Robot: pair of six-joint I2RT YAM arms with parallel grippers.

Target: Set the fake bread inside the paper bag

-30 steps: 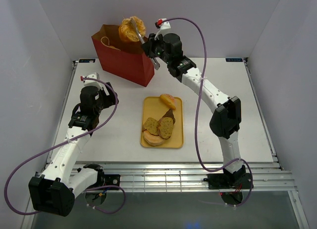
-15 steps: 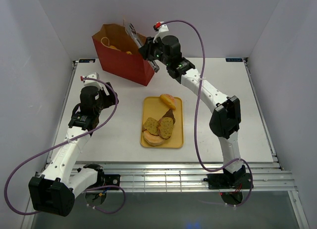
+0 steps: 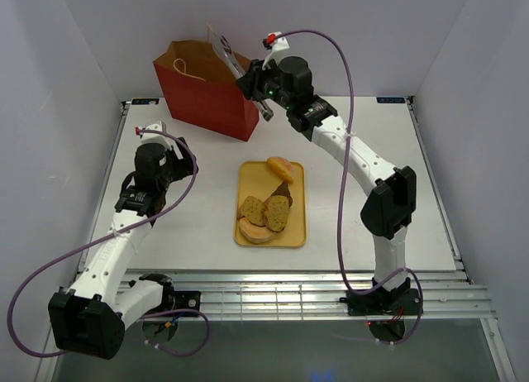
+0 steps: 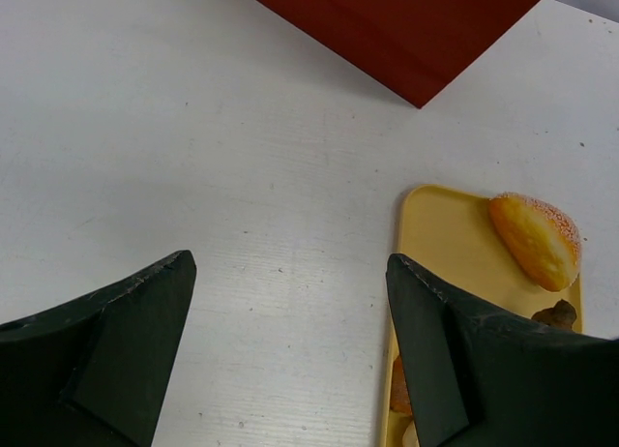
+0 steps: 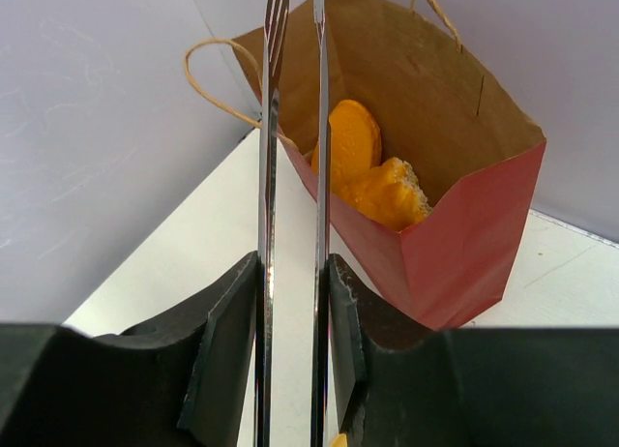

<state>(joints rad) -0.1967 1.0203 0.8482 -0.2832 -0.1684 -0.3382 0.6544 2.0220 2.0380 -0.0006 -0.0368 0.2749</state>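
**A:** Two pieces of the fake bread (image 5: pixel 353 142), glossy orange rolls, lie inside the paper bag (image 5: pixel 464 234), resting against its brown inner wall. Where's the rest?

**B:** On the yellow tray (image 3: pixel 256 179), mid-tabletop (image 4: pixel 193 128), just in front of the bag. There's one sugar-dusted roll at the far end, with speckled slices and a pale bun nearer the arms.

**A:** And the right pincer (image 5: pixel 290 283)?

**B:** Clamped on a pair of metal tongs (image 5: pixel 269 128), gripping them low on the shafts so that a squeeze closes the tips. The tips hang over the bag's open mouth with a narrow gap between them and nothing held.

**A:** Why tongs?

**B:** Reach, I'd guess. The long arms get above the tall bag without the pincer fouling the string handles (image 5: pixel 218 104).

**A:** Left pincer (image 4: pixel 288 273)?

**B:** Spread wide and empty, hovering over bare tabletop beside the tray, out of the way. I'd judge the job partly done, with the tray pieces yet to fetch.
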